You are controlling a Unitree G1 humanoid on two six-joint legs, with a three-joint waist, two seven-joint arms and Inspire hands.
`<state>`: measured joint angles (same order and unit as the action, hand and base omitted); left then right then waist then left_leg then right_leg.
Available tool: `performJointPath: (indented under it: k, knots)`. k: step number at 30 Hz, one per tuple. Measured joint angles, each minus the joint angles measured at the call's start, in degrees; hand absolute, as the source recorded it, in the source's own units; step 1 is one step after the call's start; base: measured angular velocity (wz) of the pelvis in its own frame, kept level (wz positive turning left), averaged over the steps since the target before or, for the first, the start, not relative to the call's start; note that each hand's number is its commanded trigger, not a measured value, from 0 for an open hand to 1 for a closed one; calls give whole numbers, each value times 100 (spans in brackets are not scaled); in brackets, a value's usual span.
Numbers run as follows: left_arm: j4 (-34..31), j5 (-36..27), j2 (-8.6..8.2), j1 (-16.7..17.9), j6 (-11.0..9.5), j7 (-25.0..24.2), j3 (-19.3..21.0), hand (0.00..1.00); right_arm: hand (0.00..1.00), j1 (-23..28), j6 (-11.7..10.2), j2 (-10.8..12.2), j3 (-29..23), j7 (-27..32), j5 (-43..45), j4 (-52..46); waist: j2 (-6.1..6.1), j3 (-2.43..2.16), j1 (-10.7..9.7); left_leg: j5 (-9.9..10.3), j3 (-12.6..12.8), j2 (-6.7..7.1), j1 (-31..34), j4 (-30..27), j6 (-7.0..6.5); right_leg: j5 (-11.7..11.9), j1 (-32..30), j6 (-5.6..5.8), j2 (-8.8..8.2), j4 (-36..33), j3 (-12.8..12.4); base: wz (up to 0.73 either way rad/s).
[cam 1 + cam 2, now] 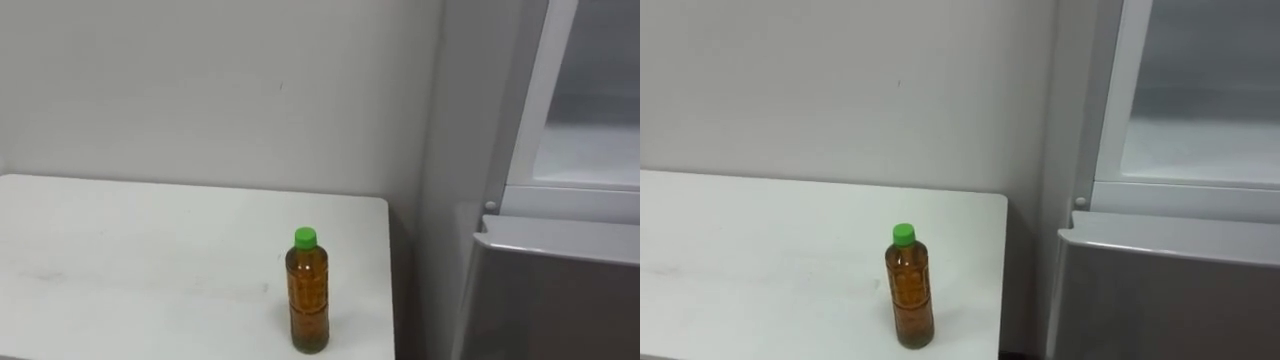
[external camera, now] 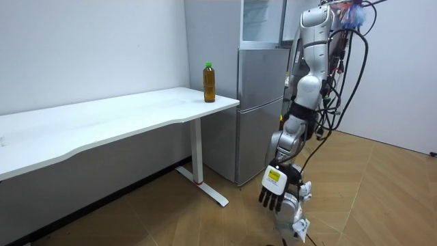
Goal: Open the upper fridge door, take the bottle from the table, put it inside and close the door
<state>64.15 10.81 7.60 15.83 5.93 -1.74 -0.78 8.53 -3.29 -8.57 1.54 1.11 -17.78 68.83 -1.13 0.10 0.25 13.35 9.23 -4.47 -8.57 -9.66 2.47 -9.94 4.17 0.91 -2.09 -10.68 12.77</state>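
A bottle [image 1: 309, 293] of amber drink with a green cap stands upright on the white table [image 1: 120, 260], close to its right end and front edge; in the room view the bottle [image 2: 209, 83] is at the table's corner nearest the fridge. The upper fridge compartment [image 1: 590, 150] stands open to the right of the table, its pale inside showing. I stand in front of the fridge [image 2: 259, 109]. My left hand [image 2: 276, 188] hangs low beside me, far below the table top, fingers relaxed and holding nothing.
The lower fridge door [image 1: 550, 290] is closed, its grey top edge jutting out below the open compartment. A narrow gap separates the table's right edge from the fridge side. A plain wall [image 1: 220, 90] runs behind the table. Wooden floor [image 2: 382, 198] lies around me.
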Motion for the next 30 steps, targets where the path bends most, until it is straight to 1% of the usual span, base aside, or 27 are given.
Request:
performJointPath:
  k: [3,8,11,13,14,16,20,22,23,24,25,27,28,30]
  knots:
    - [1,1,-10,7,-5,-8,62,0,0,-12,84,-4,-1,-31,46,-79,20,8,22,0,1,3,-12,1,0,-3,-4,3,0,-2,-17,0]
    - [1,-6,-11,-3,-20,-19,68,0,0,-42,84,-2,76,-209,54,-240,47,24,44,0,1,5,-19,-2,0,-16,-16,3,-4,-13,-23,0]
    - [0,-7,-10,4,-109,-34,71,0,0,-97,84,2,112,-382,34,-362,43,26,62,0,-5,4,-16,-30,0,-19,-22,3,-3,-24,-35,0]
    - [24,-43,-10,2,-230,-73,66,0,0,-109,10,5,172,-516,-7,-545,43,27,79,1,-7,2,-8,-61,-1,-19,-13,2,-3,-24,-31,0]
    - [26,-50,-10,-13,-252,-96,75,0,0,-110,8,5,171,-559,5,-621,48,26,92,1,-7,2,-1,-78,-1,-19,-11,2,-5,-28,-32,0]
    - [21,12,-7,-28,-377,-183,266,0,0,-87,-2,-22,157,-704,211,-1138,56,37,131,3,7,2,29,-117,-3,-22,-53,-3,-11,-68,-50,-4]
    - [9,2,10,-34,-411,-300,324,0,0,-65,-150,-36,142,-914,515,-2104,49,48,101,29,6,-5,137,-127,-16,-31,-136,-8,-12,-105,-33,3]
    - [-5,-2,24,-30,-412,-350,316,0,0,-34,-175,-36,165,-1012,567,-2517,52,43,97,50,-9,-9,141,-119,-15,-31,-133,-7,-10,-113,-10,6]
    - [-30,-2,40,-21,-413,-373,312,0,0,18,-177,-36,176,-1084,574,-2857,51,29,86,50,-13,-9,146,-117,-15,-31,-133,-7,-12,-126,-1,0]
    - [-96,2,66,1,-413,-400,291,0,0,99,-180,-35,182,-1162,573,-3207,59,4,85,50,-14,-8,153,-121,-15,-31,-133,-7,-15,-169,-1,0]
    - [-126,3,76,12,-413,-406,290,0,0,143,-175,-37,194,-1189,561,-3392,60,-10,92,50,-12,-8,156,-122,-16,-31,-132,-7,-18,-197,-4,0]
    - [-142,1,105,21,-417,-459,287,0,0,332,-166,-81,313,-1302,458,-4200,83,-3,95,48,3,-5,139,-132,-16,-31,-128,-8,-25,-205,-14,-6]
    - [-151,1,116,29,-417,-484,286,0,0,344,-168,-91,349,-1344,438,-4351,86,0,91,48,5,-4,132,-137,-16,-31,-123,-8,-25,-204,-19,-7]
    - [-175,-5,183,73,-417,-537,266,0,0,337,-175,-92,413,-1516,423,-4681,141,3,71,48,7,2,115,-172,-16,-32,-114,-6,-34,-197,-19,0]
